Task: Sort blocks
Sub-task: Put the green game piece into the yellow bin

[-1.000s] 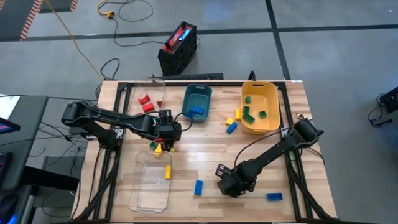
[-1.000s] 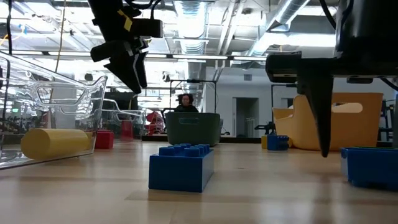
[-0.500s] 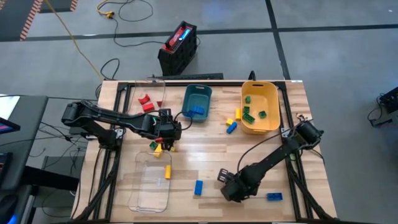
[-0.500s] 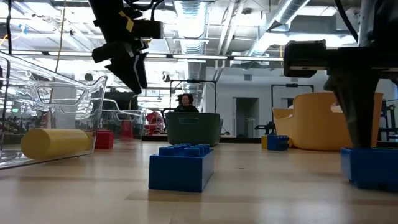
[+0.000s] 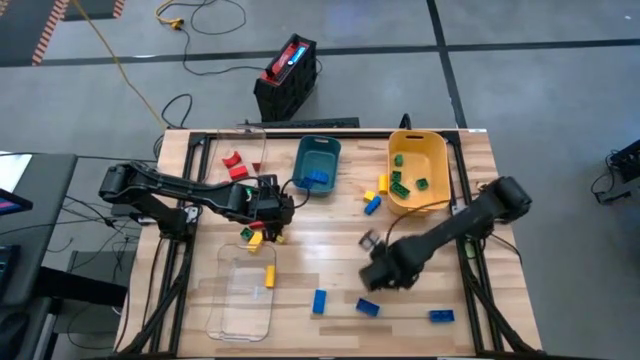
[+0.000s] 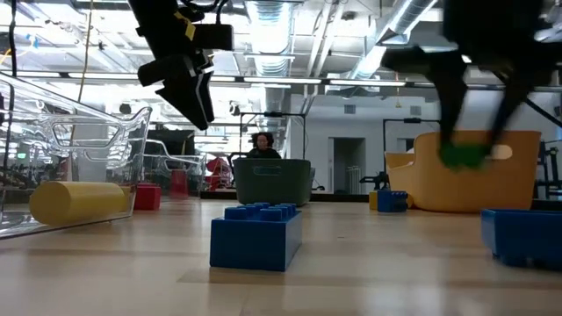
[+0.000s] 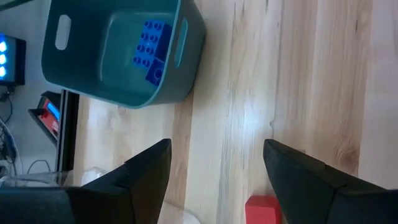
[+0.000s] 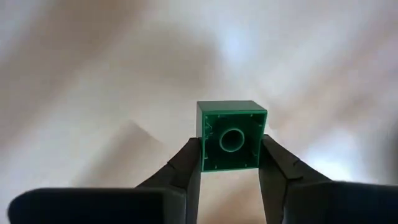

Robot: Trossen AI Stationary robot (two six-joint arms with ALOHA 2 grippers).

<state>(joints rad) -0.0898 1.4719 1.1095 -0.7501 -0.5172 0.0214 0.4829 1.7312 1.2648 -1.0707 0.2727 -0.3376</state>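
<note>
My right gripper [image 8: 230, 163] is clenched on a green block [image 8: 231, 135], lifted clear of the table [image 5: 320, 250] near its middle, with a blue block [image 5: 368, 308] lying just below it. My left gripper [image 7: 214, 165] hangs spread and empty beside the teal bin [image 7: 121, 56], which holds blue blocks [image 7: 152, 53].

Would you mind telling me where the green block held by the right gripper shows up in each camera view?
High view: hidden under the right gripper, right of table centre.
Low view: green block, raised, upper right, before the yellow bin.
Left wrist view: not in it.
Right wrist view: centre, between the fingers.
Shared landmark: yellow bin.
</note>
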